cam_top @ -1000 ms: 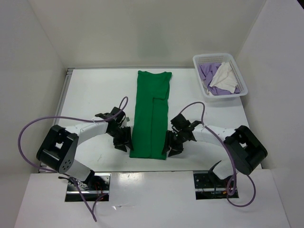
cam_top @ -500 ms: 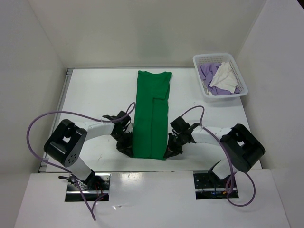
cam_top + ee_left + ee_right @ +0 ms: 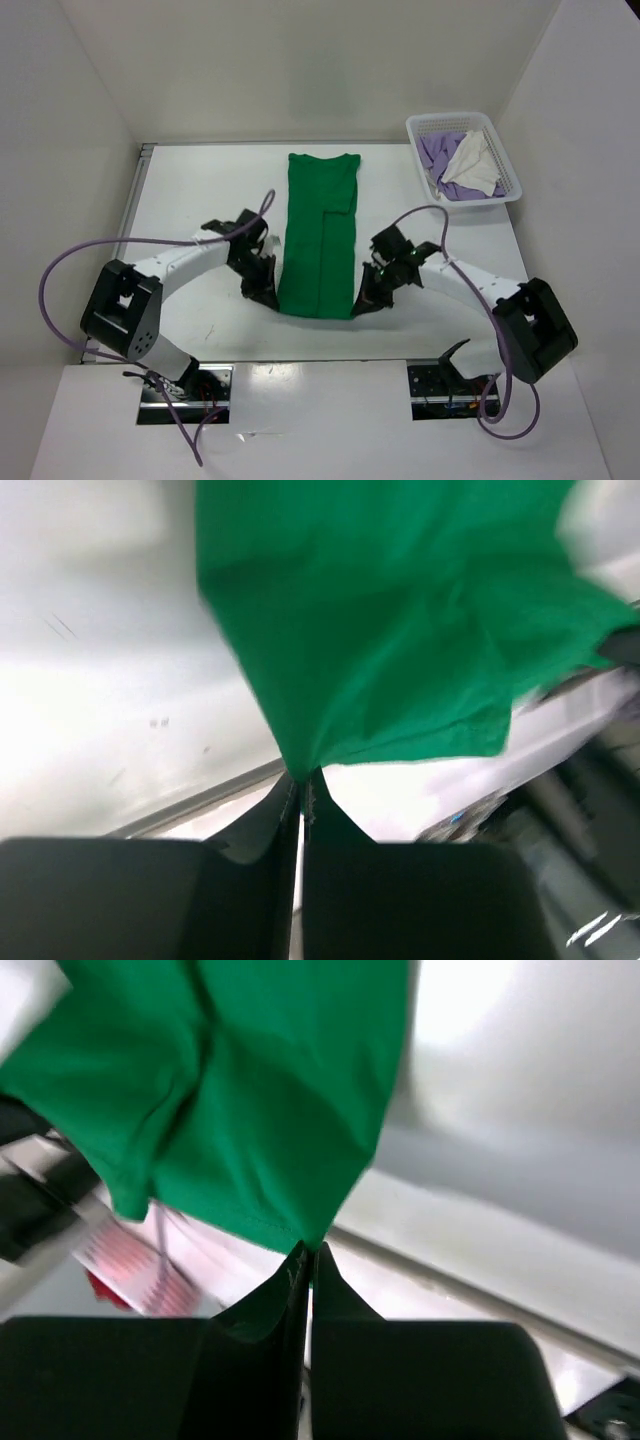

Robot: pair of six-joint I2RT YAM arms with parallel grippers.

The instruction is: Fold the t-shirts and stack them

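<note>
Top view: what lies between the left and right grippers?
The green t-shirt, folded into a long strip. Its near hem spans the gap, and the left gripper and right gripper each pinch a corner, as both wrist views show.

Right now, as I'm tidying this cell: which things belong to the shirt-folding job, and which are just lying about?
Job: bright green cloth t-shirt, its near corners pinched by the left end effector and right end effector; pale lavender cloth shirt; cream-white cloth shirt.
Job too: white plastic mesh basket holding those two.
</note>
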